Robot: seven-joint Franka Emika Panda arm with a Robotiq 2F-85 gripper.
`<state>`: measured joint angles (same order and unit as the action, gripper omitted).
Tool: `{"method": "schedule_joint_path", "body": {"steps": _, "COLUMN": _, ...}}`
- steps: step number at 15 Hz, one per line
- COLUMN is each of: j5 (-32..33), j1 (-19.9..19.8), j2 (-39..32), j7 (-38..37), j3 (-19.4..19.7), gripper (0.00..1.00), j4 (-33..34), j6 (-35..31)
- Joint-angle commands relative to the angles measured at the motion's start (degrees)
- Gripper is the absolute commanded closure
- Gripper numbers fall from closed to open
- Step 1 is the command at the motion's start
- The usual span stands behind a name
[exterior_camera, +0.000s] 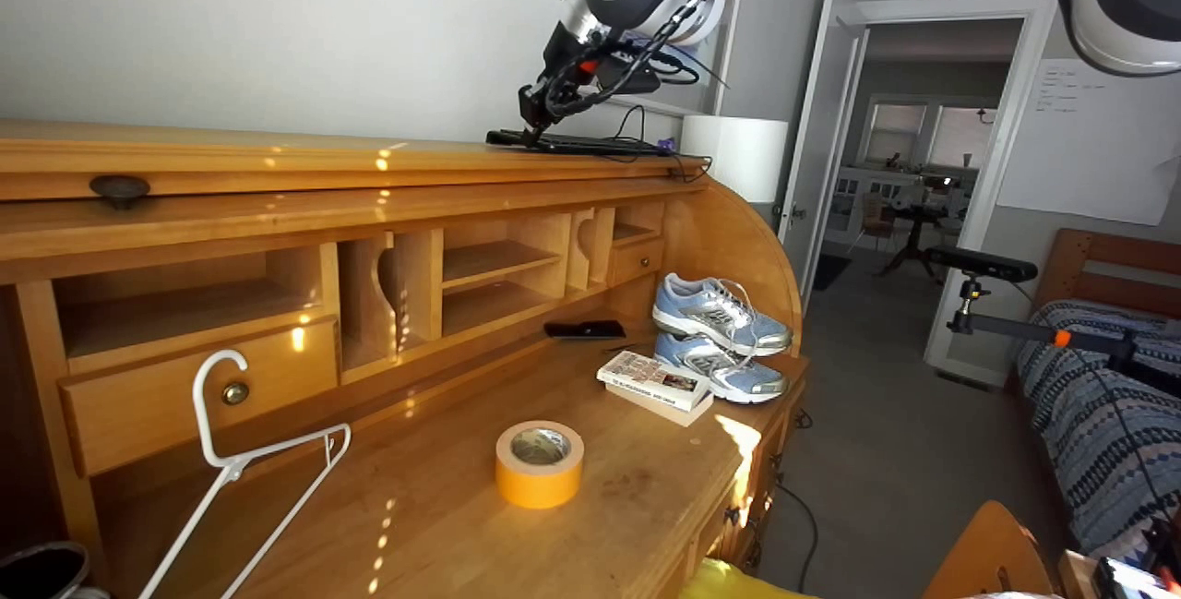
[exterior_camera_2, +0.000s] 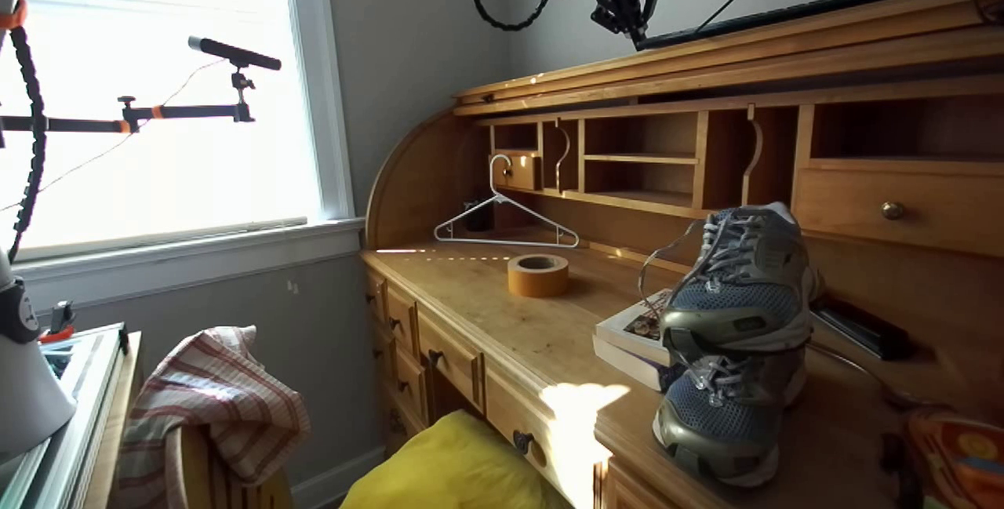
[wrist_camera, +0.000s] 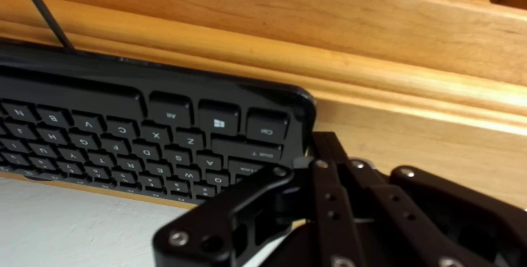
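A black keyboard (wrist_camera: 99,73) lies along the top of the wooden roll-top desk (wrist_camera: 411,147), its end with the Ctrl and Windows keys closest to my gripper (wrist_camera: 325,137). The fingertips are pressed together, with nothing visible between them. They point down just beside the short end of the keyboard; whether they touch it I cannot tell. In both exterior views the gripper (exterior_camera: 530,137) hangs at one end of the keyboard (exterior_camera_2: 792,13), low over the desk top. Part of the keyboard's near corner is hidden behind the gripper in the wrist view.
A cable (wrist_camera: 45,12) rises from the keyboard's long edge. A wall (wrist_camera: 82,217) runs behind it. Lower on the desk are an orange tape roll (exterior_camera: 540,479), a white hanger (exterior_camera: 235,465), books (exterior_camera: 655,382), stacked shoes (exterior_camera: 720,331) and a dark flat object (exterior_camera: 584,329). A lampshade (exterior_camera: 735,156) stands beyond.
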<state>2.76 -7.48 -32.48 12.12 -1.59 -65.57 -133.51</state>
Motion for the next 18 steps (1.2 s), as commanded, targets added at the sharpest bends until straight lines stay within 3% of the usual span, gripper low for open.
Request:
{"method": "schedule_joint_path", "body": {"steps": 1, "j5": 0.13, "j1": -0.52, "j2": 2.08, "j7": -0.84, "j3": 0.81, "gripper": 1.0, "j4": -2.61, "j6": 0.5}}
{"method": "schedule_joint_path", "body": {"steps": 18, "j5": -0.13, "j1": -1.99, "j2": 1.63, "j7": -2.02, "j3": 1.57, "gripper": 1.0, "j4": -2.25, "j6": -0.34}}
